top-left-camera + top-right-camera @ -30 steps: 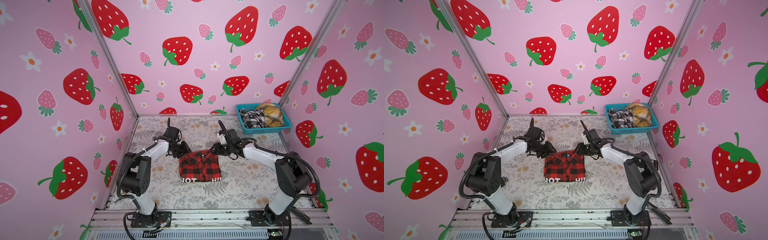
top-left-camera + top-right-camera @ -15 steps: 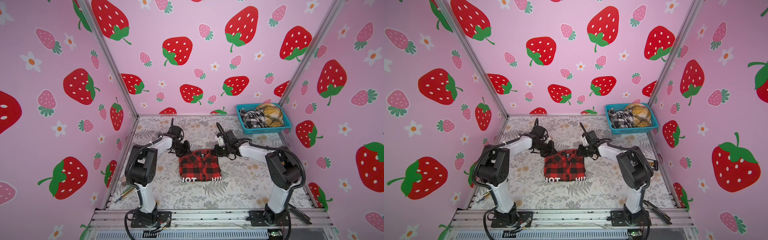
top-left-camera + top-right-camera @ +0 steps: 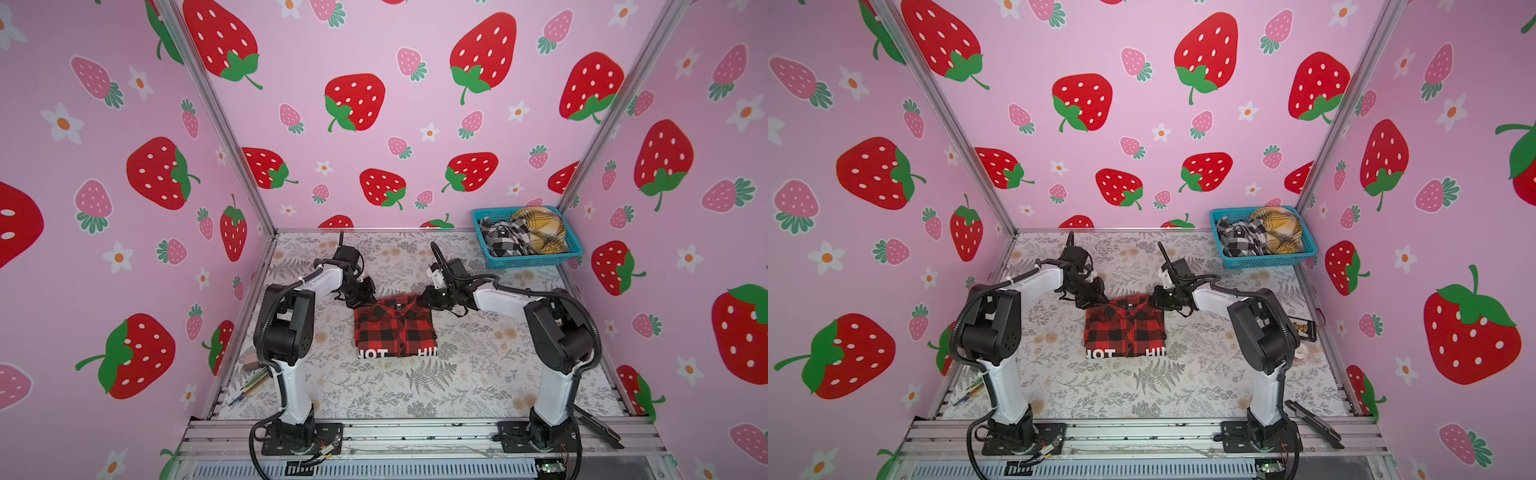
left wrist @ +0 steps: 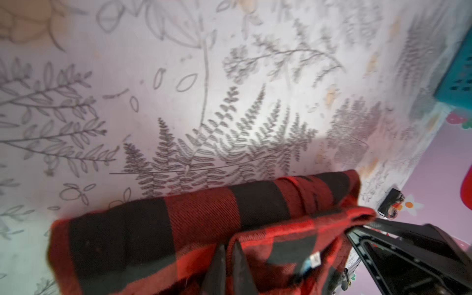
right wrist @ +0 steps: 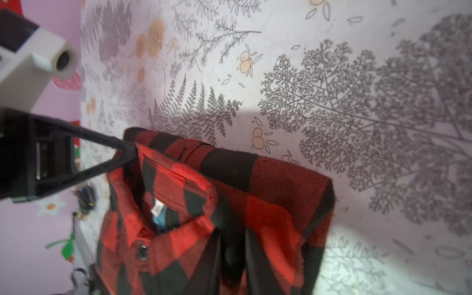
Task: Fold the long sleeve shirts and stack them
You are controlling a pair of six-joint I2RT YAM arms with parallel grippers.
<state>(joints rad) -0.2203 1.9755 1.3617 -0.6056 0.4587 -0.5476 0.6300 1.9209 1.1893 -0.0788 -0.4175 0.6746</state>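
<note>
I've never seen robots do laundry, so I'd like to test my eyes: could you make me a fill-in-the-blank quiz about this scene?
The teal plastic mesh basket stands in the floral-printed table's far ___ corner.
It holds ___ crumpled shirts: a black-and-white plaid cloth shirt and a mustard-yellow plaid cloth shirt.
The red-and-black checked cloth shirt mid-table is already ___ into a neat rectangle.
Missing words: right; two; folded.

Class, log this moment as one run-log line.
red shirt: folded | left gripper: shut on its collar-end corner | right gripper: shut on opposite corner | basket: black-and-white shirt, yellow shirt inside
</note>
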